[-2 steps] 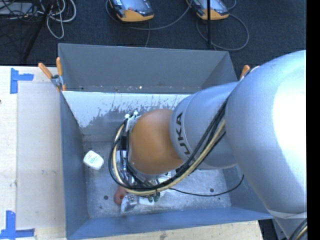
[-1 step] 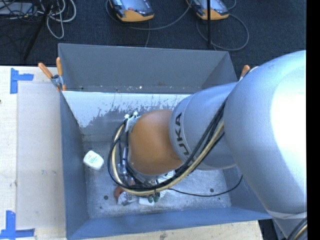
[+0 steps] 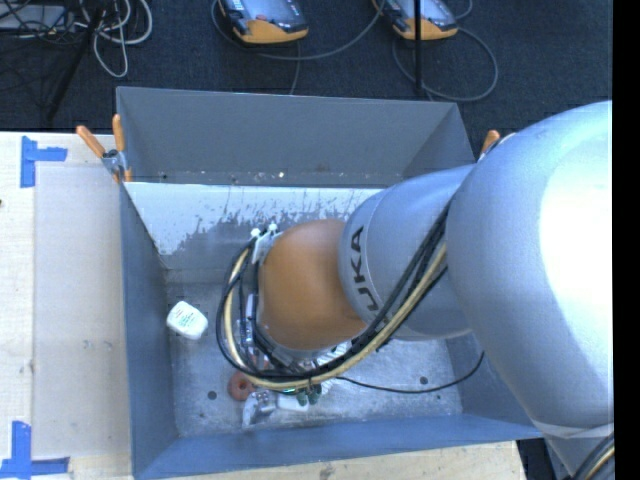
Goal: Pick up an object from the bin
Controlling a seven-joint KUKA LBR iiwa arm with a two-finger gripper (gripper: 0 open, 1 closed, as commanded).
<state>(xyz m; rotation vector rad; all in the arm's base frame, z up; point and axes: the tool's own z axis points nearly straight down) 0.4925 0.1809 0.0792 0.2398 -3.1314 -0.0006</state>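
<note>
Your gripper (image 3: 268, 400), open or closed can't tell, sits beside a small reddish-brown round piece (image 3: 240, 386) near the bin (image 3: 300, 148) front: probably light and hard, pinch across its sides.

The arm (image 3: 520, 268) is cut off by the right and bottom edges of the camera view, and its orange wrist cover (image 3: 300, 283) with the looped cables (image 3: 240, 318) conceals the middle of the floor of the bin (image 3: 150, 368) and much of its right side. At the lower rim of that cover, a reddish round thing (image 3: 240, 386), a pale silvery piece (image 3: 260, 406) and a green scrap (image 3: 308, 396) protrude only in part, and their kinds cannot be determined. The print on the small white block (image 3: 187, 319) at the left of the floor is too small to read.
</note>
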